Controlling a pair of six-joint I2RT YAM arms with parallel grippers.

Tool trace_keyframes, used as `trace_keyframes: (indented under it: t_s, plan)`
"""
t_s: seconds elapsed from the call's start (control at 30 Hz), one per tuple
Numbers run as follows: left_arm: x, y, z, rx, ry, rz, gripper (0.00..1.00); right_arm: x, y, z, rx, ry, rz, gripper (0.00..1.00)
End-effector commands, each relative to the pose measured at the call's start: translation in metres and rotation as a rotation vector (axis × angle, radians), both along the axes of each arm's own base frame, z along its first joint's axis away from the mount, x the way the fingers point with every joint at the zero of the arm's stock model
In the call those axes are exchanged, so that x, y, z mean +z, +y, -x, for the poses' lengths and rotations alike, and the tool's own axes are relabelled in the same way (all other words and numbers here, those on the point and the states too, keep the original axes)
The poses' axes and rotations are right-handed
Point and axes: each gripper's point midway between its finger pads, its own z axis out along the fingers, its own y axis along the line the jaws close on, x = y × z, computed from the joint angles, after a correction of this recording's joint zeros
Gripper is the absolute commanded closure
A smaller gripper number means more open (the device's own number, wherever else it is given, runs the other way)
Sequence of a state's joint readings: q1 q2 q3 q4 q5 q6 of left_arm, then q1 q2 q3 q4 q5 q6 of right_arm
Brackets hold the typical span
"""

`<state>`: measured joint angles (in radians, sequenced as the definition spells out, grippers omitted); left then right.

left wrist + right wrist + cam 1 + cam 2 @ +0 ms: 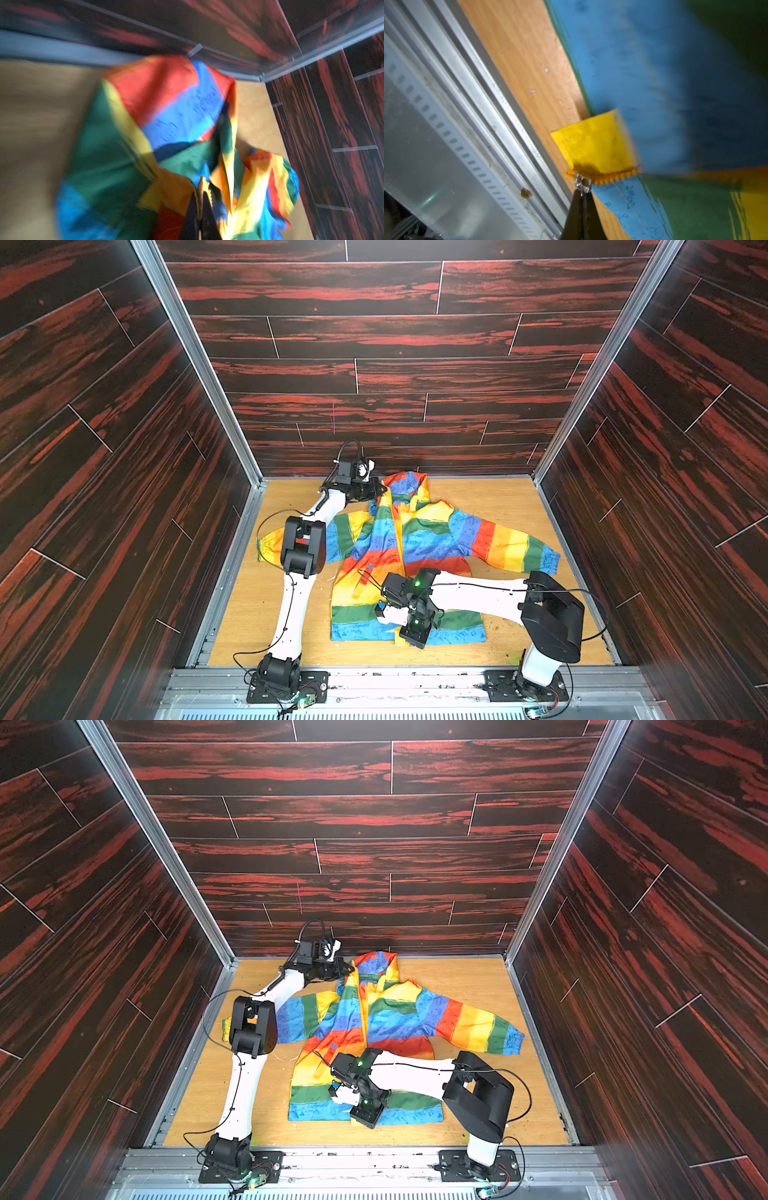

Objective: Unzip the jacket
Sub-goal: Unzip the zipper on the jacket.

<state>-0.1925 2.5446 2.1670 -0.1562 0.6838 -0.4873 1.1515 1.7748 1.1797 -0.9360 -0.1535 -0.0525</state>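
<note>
The rainbow-striped jacket (pixel 419 531) (pixel 386 1011) lies front up on the wooden table, hood toward the back wall, sleeves spread to both sides. My left gripper (pixel 380 489) (pixel 347 969) is at the collar beside the hood. In the left wrist view the left gripper (pixel 200 191) is shut on the yellow-orange zipper edge of the jacket (pixel 166 116). My right gripper (pixel 405 641) (pixel 360 1120) is at the bottom hem. The right wrist view has the right gripper (pixel 582 190) shut on the metal zipper pull (pixel 582 182), next to a bare row of orange zipper teeth (pixel 612 176).
An aluminium rail (pixel 395 676) (pixel 500 128) runs along the table's front edge, close to the right gripper. Dark wood-pattern walls (pixel 374 364) enclose the back and both sides. The bare wooden table (pixel 498 497) shows round the jacket, with small crumbs near the right arm's base.
</note>
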Motion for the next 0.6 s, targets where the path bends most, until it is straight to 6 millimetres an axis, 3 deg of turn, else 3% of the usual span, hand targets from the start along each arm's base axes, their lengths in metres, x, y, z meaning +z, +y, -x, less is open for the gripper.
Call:
trace_keyframes:
  t_s: [0.0, 0.17, 0.2, 0.27, 0.33, 0.37, 0.4, 0.47, 0.57]
  plan:
    - [0.016, 0.015, -0.012, 0.075, -0.032, 0.008, 1.00, -0.007, -0.009, 0.014, 0.006, 0.065, 0.052, 1.00]
    - [0.034, -0.012, 0.007, -0.072, -0.081, 0.083, 1.00, -0.008, -0.009, 0.006, 0.002, 0.025, 0.059, 1.00]
    - [0.035, -0.016, 0.012, -0.096, -0.088, 0.087, 0.93, -0.008, -0.008, 0.004, -0.001, 0.013, 0.059, 1.00]
    - [0.038, -0.018, 0.020, -0.116, -0.097, 0.089, 0.55, -0.008, -0.003, -0.006, -0.025, -0.044, 0.038, 0.98]
    - [0.045, -0.013, 0.022, -0.091, -0.109, 0.090, 0.21, 0.002, 0.006, -0.014, -0.059, -0.081, -0.022, 0.35]
    - [0.050, -0.010, 0.022, -0.074, -0.115, 0.087, 0.07, 0.008, 0.012, -0.019, -0.074, -0.100, -0.057, 0.18]
    - [0.056, -0.005, 0.021, -0.048, -0.119, 0.079, 0.00, 0.015, 0.016, -0.022, -0.083, -0.118, -0.083, 0.14]
    - [0.070, 0.006, 0.018, 0.005, -0.133, 0.066, 0.00, 0.027, 0.020, -0.027, -0.101, -0.150, -0.126, 0.14]
    - [0.085, 0.042, 0.016, 0.178, -0.141, -0.005, 0.00, 0.048, 0.019, -0.037, -0.187, -0.230, -0.198, 0.14]
